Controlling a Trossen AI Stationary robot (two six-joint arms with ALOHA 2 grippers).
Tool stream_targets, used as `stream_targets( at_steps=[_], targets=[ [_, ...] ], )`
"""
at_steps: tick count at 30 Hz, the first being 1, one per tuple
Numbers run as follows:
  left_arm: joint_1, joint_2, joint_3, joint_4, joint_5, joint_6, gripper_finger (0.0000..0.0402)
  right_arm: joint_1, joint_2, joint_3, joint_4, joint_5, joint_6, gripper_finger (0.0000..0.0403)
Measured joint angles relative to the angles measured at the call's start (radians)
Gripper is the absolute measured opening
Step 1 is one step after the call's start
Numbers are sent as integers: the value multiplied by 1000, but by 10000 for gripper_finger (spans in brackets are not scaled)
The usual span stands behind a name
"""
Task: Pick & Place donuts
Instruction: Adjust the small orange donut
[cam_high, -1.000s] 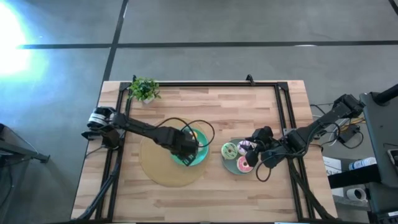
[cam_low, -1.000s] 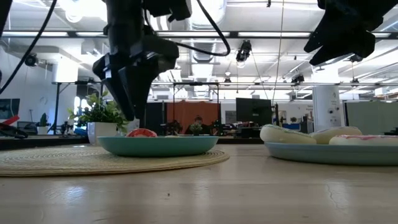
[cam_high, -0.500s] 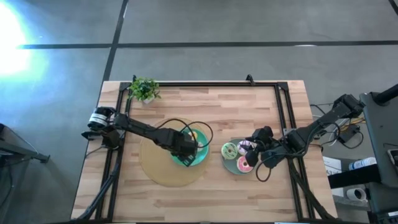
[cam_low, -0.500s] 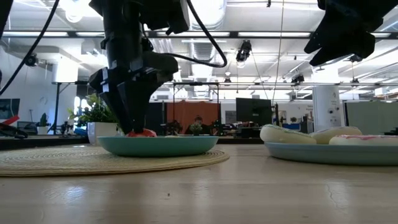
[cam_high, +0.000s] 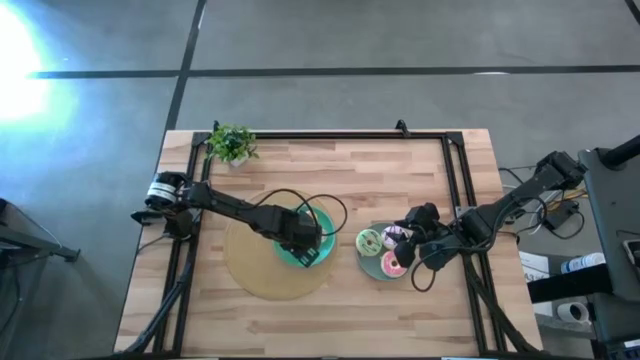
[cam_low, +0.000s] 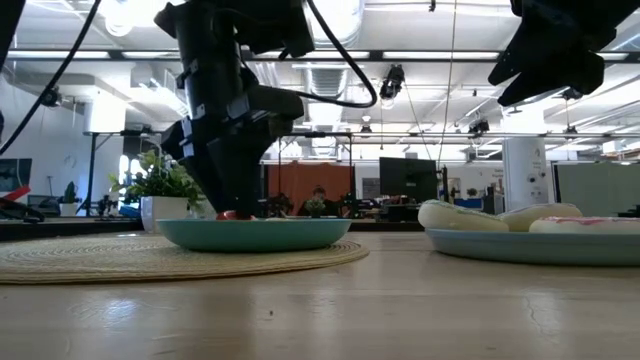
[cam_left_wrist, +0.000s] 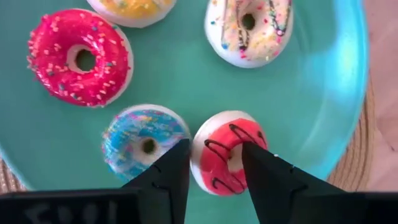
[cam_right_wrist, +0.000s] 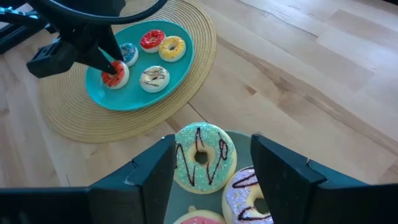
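Observation:
A teal plate (cam_high: 322, 246) on a round woven mat (cam_high: 262, 270) holds several tiny donuts: a red sprinkled one (cam_left_wrist: 78, 57), a yellow one (cam_left_wrist: 132, 7), a cream one (cam_left_wrist: 249, 30), a blue one (cam_left_wrist: 144, 142) and a red dark-striped one (cam_left_wrist: 225, 157). My left gripper (cam_left_wrist: 215, 163) is open, low over the plate, with its fingers about the red striped donut (cam_right_wrist: 115, 74). My right gripper (cam_right_wrist: 211, 167) is open and empty above a grey-green plate (cam_high: 372, 266) that holds a green-iced donut (cam_right_wrist: 200, 157), a white sprinkled one (cam_right_wrist: 250, 198) and a pink one (cam_high: 392, 265). My left gripper comes at the red striped donut from above, pointing down. One finger (cam_left_wrist: 173, 169) stands at its side next to the blue donut, and the other finger (cam_left_wrist: 260, 168) covers its opposite edge. The donut lies flat on the teal plate. I cannot tell whether the fingers touch it.
A small potted plant (cam_high: 232, 145) stands at the table's far left corner. A dark frame (cam_high: 452, 160) runs along the table's edges. Bare wood lies along the near edge (cam_high: 320, 325).
My left gripper has gone down toward the teal plate and a little toward the table's right edge, and now stands over the red striped donut. In the low view that donut is now almost hidden behind the fingers.

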Motion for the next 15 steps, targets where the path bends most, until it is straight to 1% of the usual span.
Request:
stream_targets(
  at_steps=[4, 10, 15],
  targets=[
    [0, 0, 0, -1, 3, 6, 88, 0, 0, 0, 1, 0, 5, 201],
    [0, 0, 0, 0, 4, 24, 11, 0, 0, 0, 1, 0, 12, 201],
    [0, 0, 17, 2, 4, 42, 3, 0, 0, 0, 2, 0, 21, 201]
  ],
)
